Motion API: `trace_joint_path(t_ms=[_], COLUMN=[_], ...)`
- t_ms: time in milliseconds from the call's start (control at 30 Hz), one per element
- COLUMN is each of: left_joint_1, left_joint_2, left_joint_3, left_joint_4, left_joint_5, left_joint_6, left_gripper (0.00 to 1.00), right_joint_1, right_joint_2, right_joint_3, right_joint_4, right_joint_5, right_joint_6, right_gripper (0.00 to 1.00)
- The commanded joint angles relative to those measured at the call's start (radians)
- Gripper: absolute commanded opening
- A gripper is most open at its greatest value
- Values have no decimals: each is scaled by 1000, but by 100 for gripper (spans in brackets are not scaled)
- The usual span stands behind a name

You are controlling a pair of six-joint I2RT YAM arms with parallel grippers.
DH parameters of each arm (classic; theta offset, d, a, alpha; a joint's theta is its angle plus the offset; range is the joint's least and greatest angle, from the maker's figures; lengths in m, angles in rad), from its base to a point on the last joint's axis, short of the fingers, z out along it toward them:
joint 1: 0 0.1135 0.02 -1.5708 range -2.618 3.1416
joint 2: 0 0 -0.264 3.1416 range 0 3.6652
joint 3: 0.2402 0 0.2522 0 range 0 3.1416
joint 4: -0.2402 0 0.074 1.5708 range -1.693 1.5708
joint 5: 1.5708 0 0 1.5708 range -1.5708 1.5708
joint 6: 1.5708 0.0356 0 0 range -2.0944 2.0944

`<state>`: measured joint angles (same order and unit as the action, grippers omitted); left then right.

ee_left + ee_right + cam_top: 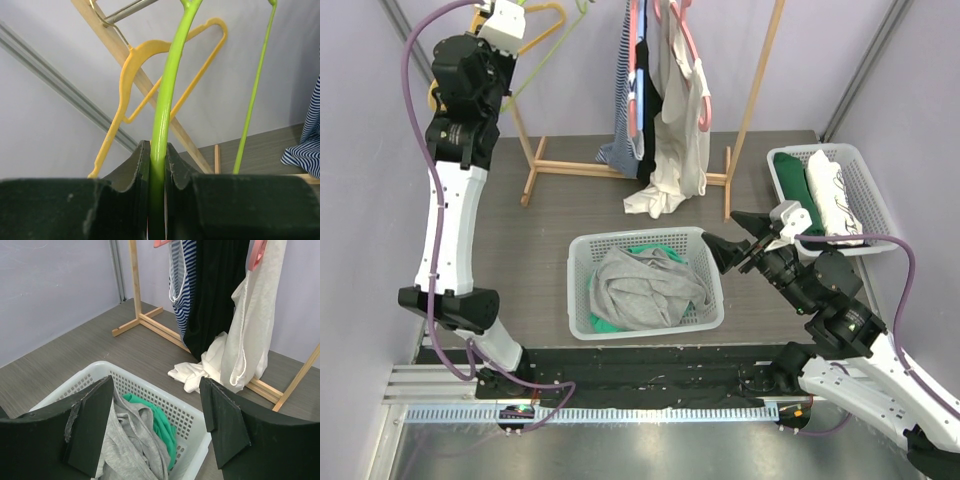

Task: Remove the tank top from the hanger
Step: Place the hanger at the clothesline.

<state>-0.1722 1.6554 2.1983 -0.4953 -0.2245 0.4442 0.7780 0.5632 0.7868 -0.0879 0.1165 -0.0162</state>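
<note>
Altogether two baskets (576,290), three hanging garments (685,130)

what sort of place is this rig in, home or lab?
Probably a lab cell staged as a laundry corner: wooden rack hung with tops, white basket of clothes, plain lilac walls closing it in.

Left fingers (127,175) clamped high; right fingers (92,425) spread wide.

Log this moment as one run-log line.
left fingers: shut on lime-green plastic hanger | right fingers: open, beside white plastic laundry basket | cream tank top: hanging on pink hanger
</note>
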Motion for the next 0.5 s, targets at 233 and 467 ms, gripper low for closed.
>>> trace_joint_path(t_ms=[233, 467], left_joint_1=[48, 50], left_joint_2=[112, 112], left_joint_3=[294, 247], left_joint_4=[-248, -270], left_joint_5=[299, 306], left_joint_6=[-111, -71], left_gripper=[0, 0], right_joint_1=[6, 6], right_joint_2=[-11, -11], right_joint_3=[5, 9], right_joint_4=[43, 42], right_joint_5=[-31, -37], right_joint_6=[13, 15], right_gripper=[75, 74])
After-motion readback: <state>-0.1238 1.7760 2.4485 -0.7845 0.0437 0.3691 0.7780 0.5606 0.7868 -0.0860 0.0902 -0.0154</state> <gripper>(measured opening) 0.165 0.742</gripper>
